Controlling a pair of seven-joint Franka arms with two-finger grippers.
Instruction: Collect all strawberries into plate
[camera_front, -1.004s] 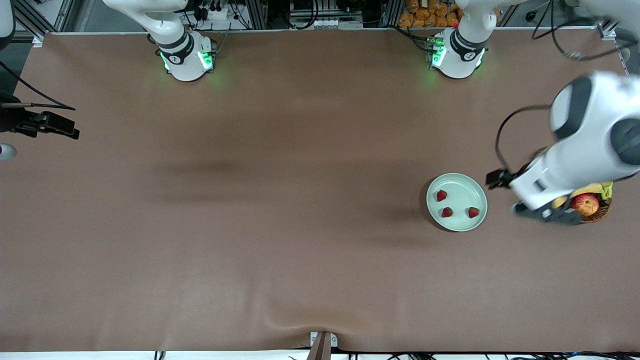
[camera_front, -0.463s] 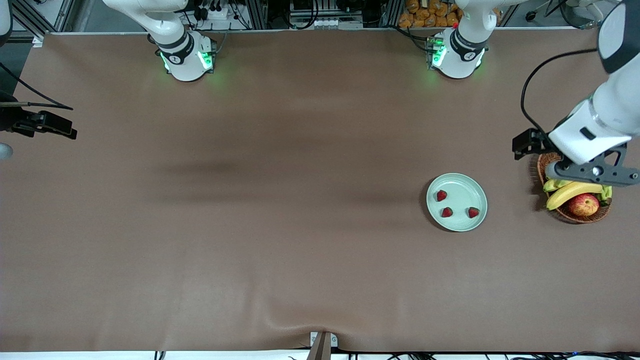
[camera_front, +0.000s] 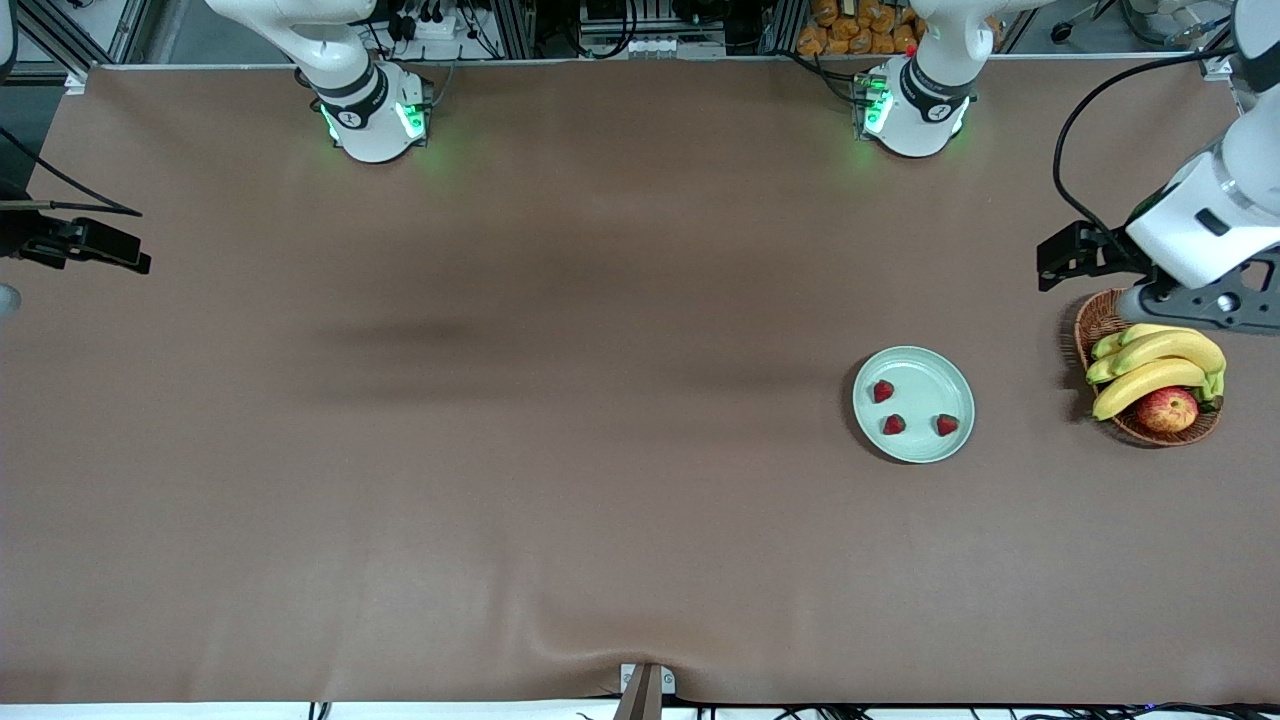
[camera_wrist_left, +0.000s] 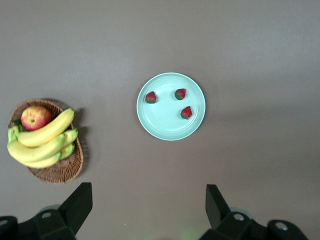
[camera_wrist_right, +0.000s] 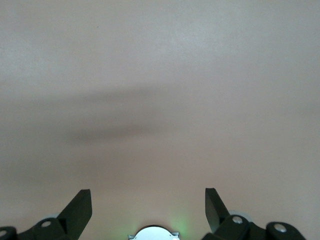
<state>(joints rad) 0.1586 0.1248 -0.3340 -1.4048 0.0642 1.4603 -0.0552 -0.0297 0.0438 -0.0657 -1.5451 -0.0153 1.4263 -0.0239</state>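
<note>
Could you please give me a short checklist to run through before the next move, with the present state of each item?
1. All three strawberries lie in the plate: ok.
2. No strawberry lies on the table: ok.
3. Left end effector open and holding nothing, over the table by the wicker basket: ok.
4. Right end effector open, holding nothing, over bare table: ok.
5. Bananas and apple sit in the basket: ok.
</note>
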